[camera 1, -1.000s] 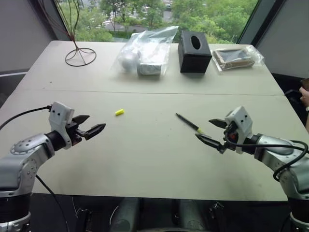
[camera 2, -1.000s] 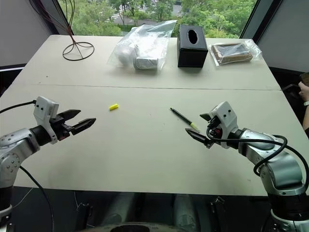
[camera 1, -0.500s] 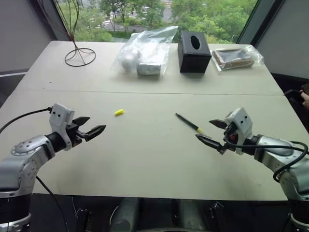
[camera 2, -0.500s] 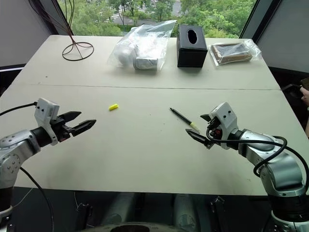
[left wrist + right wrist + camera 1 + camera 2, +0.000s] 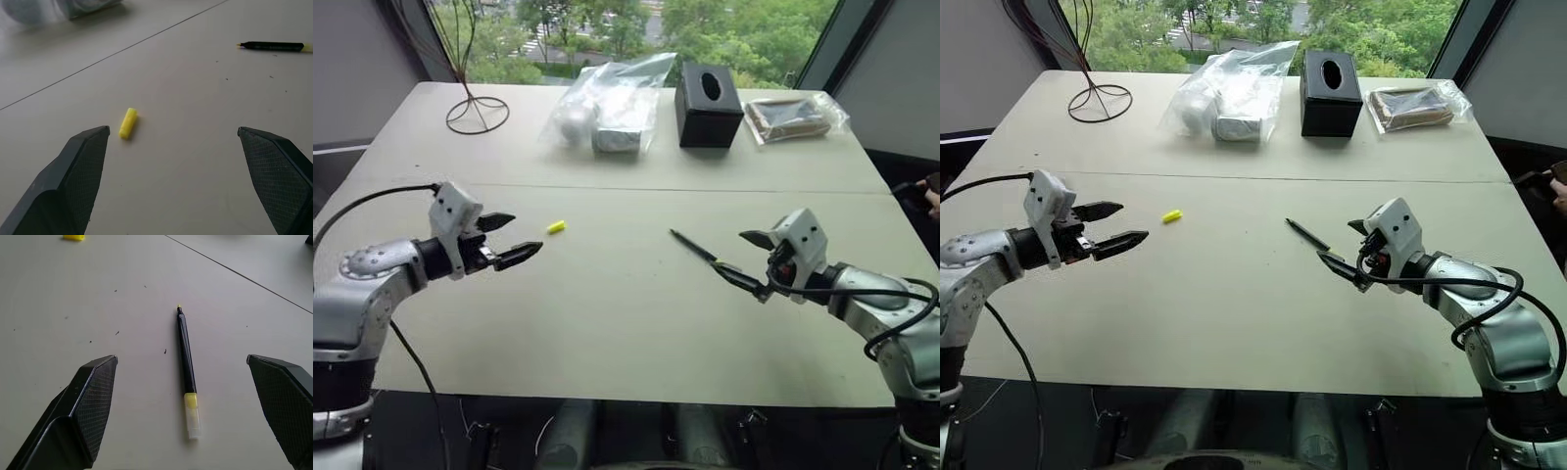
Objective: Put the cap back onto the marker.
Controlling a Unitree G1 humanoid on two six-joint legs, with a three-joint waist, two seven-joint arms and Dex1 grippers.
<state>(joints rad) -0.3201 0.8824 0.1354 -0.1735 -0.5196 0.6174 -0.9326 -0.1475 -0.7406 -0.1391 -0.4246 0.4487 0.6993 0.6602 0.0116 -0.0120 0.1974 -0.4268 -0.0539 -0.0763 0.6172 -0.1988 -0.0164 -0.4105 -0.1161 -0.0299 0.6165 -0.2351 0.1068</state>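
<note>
The small yellow cap point(image 5: 555, 227) lies on the pale table point(image 5: 607, 323), left of centre. My left gripper point(image 5: 528, 233) hovers open just short of it, pointing at it, and the cap point(image 5: 128, 122) shows near one fingertip in the left wrist view. The black marker point(image 5: 693, 247) lies flat right of centre, its yellow band toward my right gripper point(image 5: 729, 251). That gripper stands open just above the marker's near end. In the right wrist view the marker point(image 5: 186, 357) lies between the wide-apart fingers, apart from both.
Along the far side stand a wire stand point(image 5: 476, 113), a clear bag of items point(image 5: 607, 108), a black tissue box point(image 5: 708, 103) and a second bag point(image 5: 793, 116). A seam crosses the table behind the cap. A person's hand point(image 5: 930, 186) shows at the right edge.
My left gripper has risen and moved right toward the cap, rolling its wrist. The right gripper, cap and marker have stayed where they were.
</note>
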